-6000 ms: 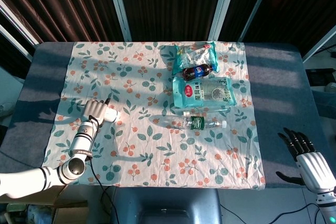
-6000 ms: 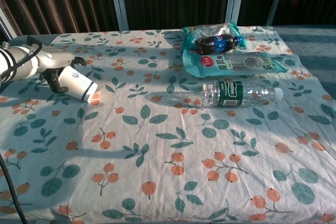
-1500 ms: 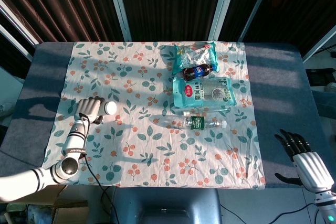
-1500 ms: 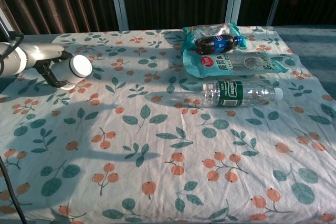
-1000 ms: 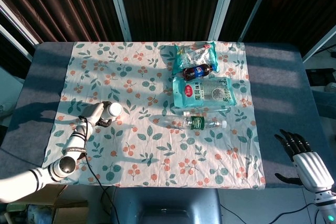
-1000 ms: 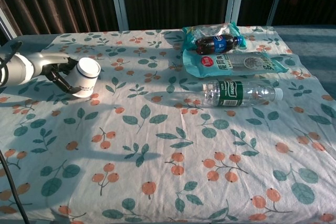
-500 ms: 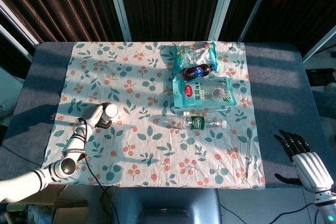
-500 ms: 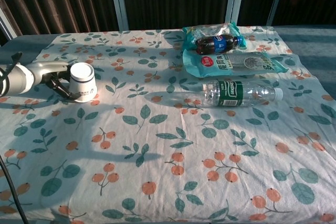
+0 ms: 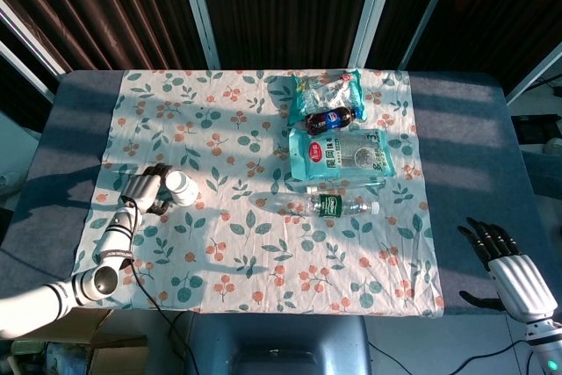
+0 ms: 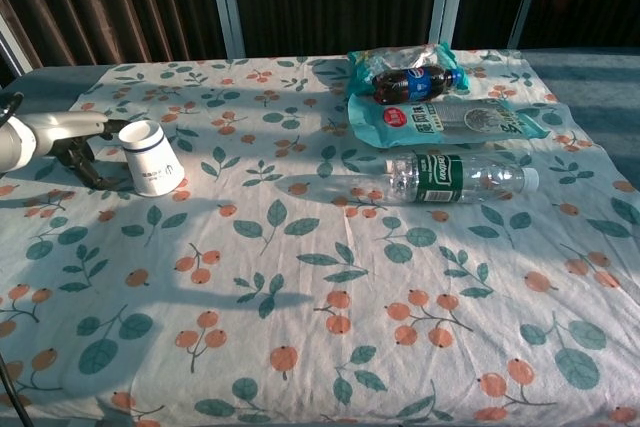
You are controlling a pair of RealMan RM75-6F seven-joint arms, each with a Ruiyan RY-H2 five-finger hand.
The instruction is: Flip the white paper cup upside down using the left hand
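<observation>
White paper cup with a dark band (image 10: 152, 158) standing mouth-down, narrow base up, on the floral tablecloth with orange berries and green leaves (image 10: 320, 277), near the cloth's left edge. Just to the cup's left, the left hand (image 10: 82, 152), pale shell and dark fingers (image 9: 158, 206) spread loose beside the cup wall; close by, whether touching cannot be told from either view, nothing gripped. Seen from the head view, same cup (image 9: 183, 188) just right of the left hand (image 9: 145, 191), forearm running down and left toward the table's near corner. Well apart, at the far right beyond the cloth, the right hand (image 9: 509, 265) held off the grey table (image 9: 465, 129), dark fingers straight and apart, holding nothing. In the middle, a clear plastic water bottle with a green label (image 10: 460, 175) lying on its side; behind it a teal flat pouch (image 10: 450, 119), a small dark cola bottle with a blue label (image 10: 415, 82) and a green snack bag (image 9: 327, 88).
</observation>
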